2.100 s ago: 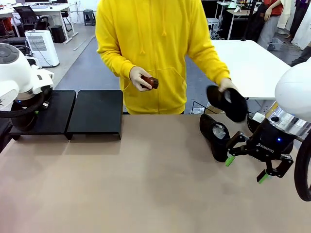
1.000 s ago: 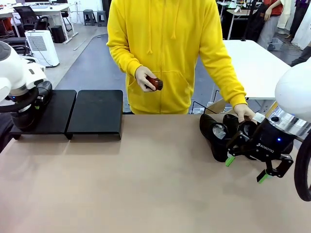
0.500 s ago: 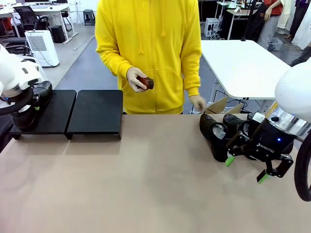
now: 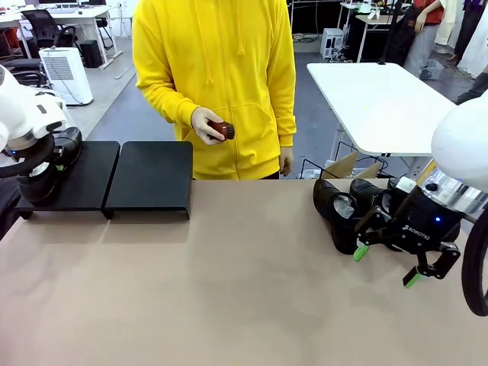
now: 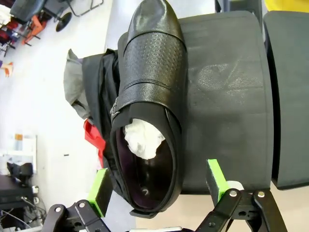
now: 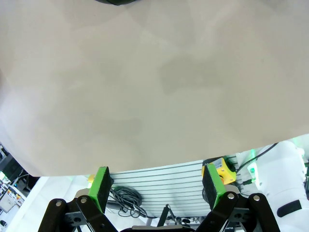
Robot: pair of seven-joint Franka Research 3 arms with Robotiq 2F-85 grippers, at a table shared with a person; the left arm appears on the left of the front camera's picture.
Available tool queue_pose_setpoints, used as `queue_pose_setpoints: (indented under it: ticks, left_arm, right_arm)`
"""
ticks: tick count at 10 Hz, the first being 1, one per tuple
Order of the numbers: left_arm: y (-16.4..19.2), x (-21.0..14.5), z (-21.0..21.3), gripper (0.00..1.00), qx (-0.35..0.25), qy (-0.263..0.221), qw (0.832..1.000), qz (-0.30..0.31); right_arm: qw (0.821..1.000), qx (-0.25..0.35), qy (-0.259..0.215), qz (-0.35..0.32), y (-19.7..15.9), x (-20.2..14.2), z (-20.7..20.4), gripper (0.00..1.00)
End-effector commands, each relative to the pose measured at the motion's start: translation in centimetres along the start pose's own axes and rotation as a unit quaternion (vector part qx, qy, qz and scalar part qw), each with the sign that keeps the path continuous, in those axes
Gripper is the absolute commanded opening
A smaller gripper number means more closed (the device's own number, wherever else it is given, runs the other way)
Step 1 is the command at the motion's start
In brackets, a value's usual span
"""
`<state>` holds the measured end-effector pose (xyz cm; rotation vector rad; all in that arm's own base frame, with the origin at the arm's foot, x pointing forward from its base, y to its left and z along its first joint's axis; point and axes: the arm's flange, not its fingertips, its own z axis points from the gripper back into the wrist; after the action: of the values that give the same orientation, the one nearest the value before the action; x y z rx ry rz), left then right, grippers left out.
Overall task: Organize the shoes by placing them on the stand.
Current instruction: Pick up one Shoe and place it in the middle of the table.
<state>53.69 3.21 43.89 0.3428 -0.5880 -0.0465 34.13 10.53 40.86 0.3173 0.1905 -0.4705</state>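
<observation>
As we look from the front, three shoes [image 4: 347, 207] lie together on the tan tabletop [image 4: 229, 290] just beside our right hand [image 4: 386, 266], which is spread and empty. The stand [image 4: 149, 174] sits far left, a person's hand [image 4: 204, 123] with a brush [image 4: 222, 130] beyond it, white tables [image 4: 381, 99] behind. From our left wrist, the left hand [image 5: 158, 183] is released, straddling the heel of a paper-stuffed shoe [image 5: 150, 82] along a platform's edge. We judge the leather slick and light; grip across the firm heel. From our right wrist, pads [image 6: 100, 186] hang over bare tabletop.
</observation>
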Motion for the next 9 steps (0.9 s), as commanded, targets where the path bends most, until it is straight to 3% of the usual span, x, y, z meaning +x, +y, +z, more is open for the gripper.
queue_pose_setpoints:
  ticks: [1, 3, 5, 7, 9]
  left_arm:
    - [0.0, 0.0, 0.0, 1.0, 0.0, 0.0, 1.0, 0.0]
    - [2.1, 1.6, 8.2, 1.0, 0.029, -0.084, 0.995, 0.043]
    - [5.0, 0.7, 13.3, 1.0, 0.011, -0.101, 0.989, 0.107]
    - [6.1, -2.1, 17.3, 1.0, -0.084, -0.043, 0.991, 0.095]
    - [6.2, -4.0, 20.3, 1.0, -0.251, 0.014, 0.968, 0.017]
  right_arm:
    - [1.0, 0.0, -0.002, 0.005, 0.1, 0.0, 0.0, 1.0]
    - [1.0, 0.0, -0.002, 0.005, 0.1, 0.0, 0.0, 1.0]
    - [1.0, 0.0, -0.002, 0.005, 0.1, 0.0, 0.0, 1.0]
    - [1.0, 0.0, -0.002, 0.005, 0.1, 0.0, 0.0, 1.0]
    - [1.0, 0.0, -0.002, 0.005, 0.1, 0.0, 0.0, 1.0]
